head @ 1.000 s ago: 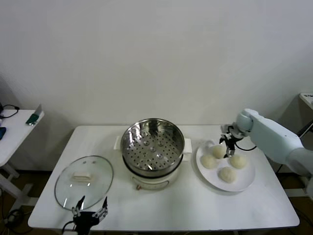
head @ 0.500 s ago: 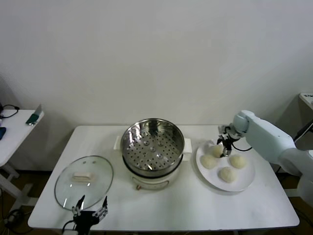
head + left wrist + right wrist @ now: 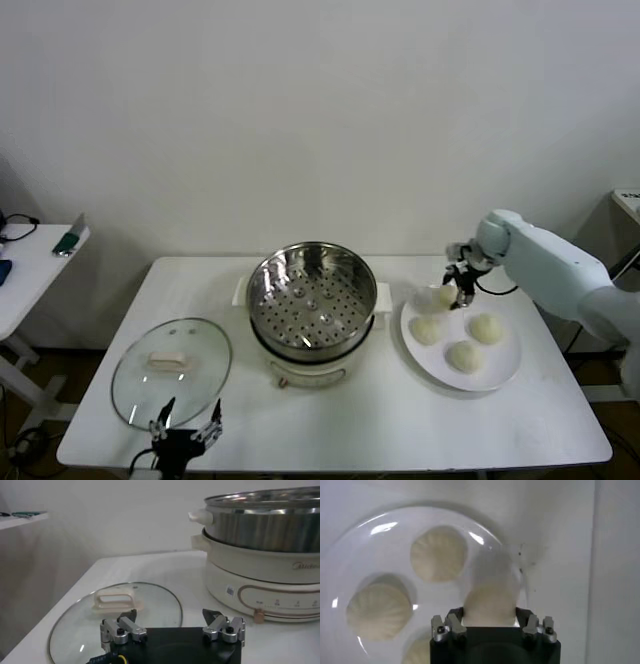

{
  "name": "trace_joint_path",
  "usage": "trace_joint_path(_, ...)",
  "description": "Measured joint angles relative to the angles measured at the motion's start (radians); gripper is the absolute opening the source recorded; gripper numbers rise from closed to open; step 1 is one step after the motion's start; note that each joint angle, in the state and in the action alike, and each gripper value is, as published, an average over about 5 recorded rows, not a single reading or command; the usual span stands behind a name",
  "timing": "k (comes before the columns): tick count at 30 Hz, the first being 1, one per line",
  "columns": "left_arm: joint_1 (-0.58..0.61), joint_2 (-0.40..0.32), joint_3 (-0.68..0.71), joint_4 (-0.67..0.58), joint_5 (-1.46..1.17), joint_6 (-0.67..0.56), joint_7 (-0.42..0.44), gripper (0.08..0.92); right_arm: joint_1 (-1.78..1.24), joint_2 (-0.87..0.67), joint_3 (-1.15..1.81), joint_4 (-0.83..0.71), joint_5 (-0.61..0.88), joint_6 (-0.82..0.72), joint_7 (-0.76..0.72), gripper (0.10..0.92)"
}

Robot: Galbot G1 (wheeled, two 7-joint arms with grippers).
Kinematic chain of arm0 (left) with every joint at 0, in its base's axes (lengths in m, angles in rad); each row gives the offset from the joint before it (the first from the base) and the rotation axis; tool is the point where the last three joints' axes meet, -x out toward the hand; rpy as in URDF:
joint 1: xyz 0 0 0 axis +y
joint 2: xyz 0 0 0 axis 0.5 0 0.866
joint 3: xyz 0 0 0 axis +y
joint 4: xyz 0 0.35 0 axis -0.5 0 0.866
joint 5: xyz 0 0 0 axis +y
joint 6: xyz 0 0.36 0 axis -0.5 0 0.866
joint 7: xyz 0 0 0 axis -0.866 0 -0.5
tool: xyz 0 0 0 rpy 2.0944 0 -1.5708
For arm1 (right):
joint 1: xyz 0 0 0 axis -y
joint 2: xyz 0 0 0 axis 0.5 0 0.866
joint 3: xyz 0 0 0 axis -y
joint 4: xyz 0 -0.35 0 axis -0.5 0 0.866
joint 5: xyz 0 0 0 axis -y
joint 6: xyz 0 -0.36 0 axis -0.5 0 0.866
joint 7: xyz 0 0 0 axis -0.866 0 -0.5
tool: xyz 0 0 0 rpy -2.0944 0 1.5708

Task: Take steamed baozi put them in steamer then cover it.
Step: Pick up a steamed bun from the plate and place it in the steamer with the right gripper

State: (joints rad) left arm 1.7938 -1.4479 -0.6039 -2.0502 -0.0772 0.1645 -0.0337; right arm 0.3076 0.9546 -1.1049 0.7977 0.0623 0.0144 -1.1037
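Now right hand (image 3: 449, 289) gripping baozi (image 3: 444, 295), above plate (image 3: 505, 364)

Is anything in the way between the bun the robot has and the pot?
Nothing visible. The right gripper holds one baozi above the plate. The steamer sits uncovered beside it; its lid lies on the pot's far side.

We read only one word: "Midea", faint grey lettering on the cream-white electric base of the round shiny stainless-steel steamer (image 3: 260, 575); its small panel markings are illegible.
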Motion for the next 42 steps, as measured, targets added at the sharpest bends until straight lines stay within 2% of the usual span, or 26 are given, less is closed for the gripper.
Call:
trace_joint_path(12, -0.006, 0.010, -0.004, -0.015, 0.000, 0.001, 0.000, 0.823, 0.399, 0.079, -0.221, 0.283, 0.115, 0.180, -0.012, 0.696)
trace_joint_path(22, -0.007, 0.010, -0.012, -0.019, 0.003, 0.003, 0.001, 0.823, 0.455, 0.242, -0.267, 0.438, 0.038, 0.378, 0.040, 0.696)
trace_joint_path(29, -0.004, 0.010, -0.020, -0.025, 0.006, 0.001, 0.004, 0.823, 0.359, 0.324, -0.261, 0.403, -0.127, 0.477, 0.102, 0.696)
trace_joint_path(36, -0.006, 0.012, -0.020, -0.021, 0.008, -0.002, 0.004, 0.823, 0.252, 0.390, -0.214, 0.280, -0.292, 0.556, 0.161, 0.696)
trace_joint_path(42, -0.009, 0.014, -0.021, -0.020, 0.008, -0.002, 0.004, 0.823, 0.192, 0.442, -0.181, 0.167, -0.379, 0.602, 0.183, 0.696)
